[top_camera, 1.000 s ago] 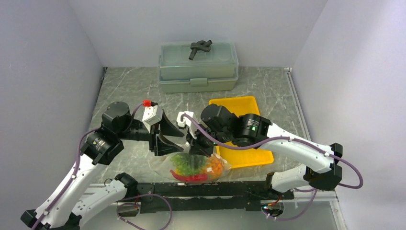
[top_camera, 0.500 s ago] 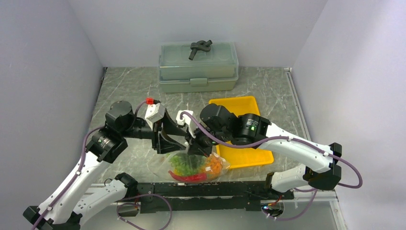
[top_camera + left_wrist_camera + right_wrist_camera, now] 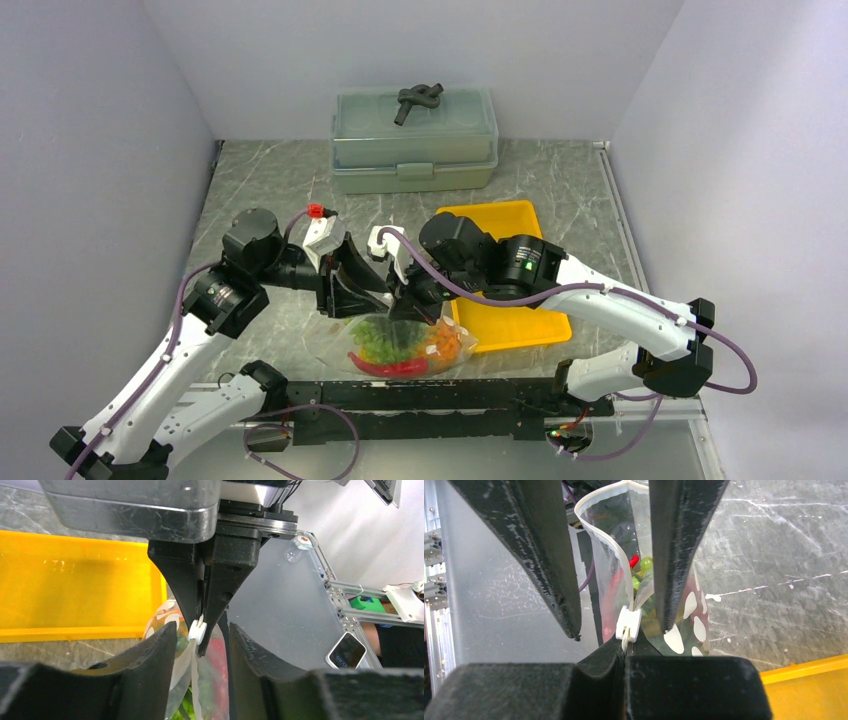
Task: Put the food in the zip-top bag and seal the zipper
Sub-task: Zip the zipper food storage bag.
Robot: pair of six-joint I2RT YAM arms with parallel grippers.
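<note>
The clear zip-top bag [image 3: 405, 345] hangs at the table's near edge. Inside it show the food's red chili [image 3: 390, 368], green grapes [image 3: 385, 340] and an orange piece [image 3: 450, 345]. My right gripper [image 3: 625, 655] is shut on the bag's top edge, just behind the white slider [image 3: 628, 624] of the zipper [image 3: 599, 535]. My left gripper [image 3: 200, 650] faces it and is open. Its fingers [image 3: 150, 655] stand on either side of the slider [image 3: 198, 630] and the bag's mouth, with gaps on both sides. The mouth bulges open beyond the slider.
A yellow tray [image 3: 500, 215] lies right of the bag, under my right arm. A grey-green lidded box [image 3: 415, 140] stands against the back wall with a dark object on its lid. White walls close the left, back and right sides.
My left gripper has moved slightly right, and its jaws have narrowed around the bag's mouth. The right gripper has kept its hold and barely moved.
</note>
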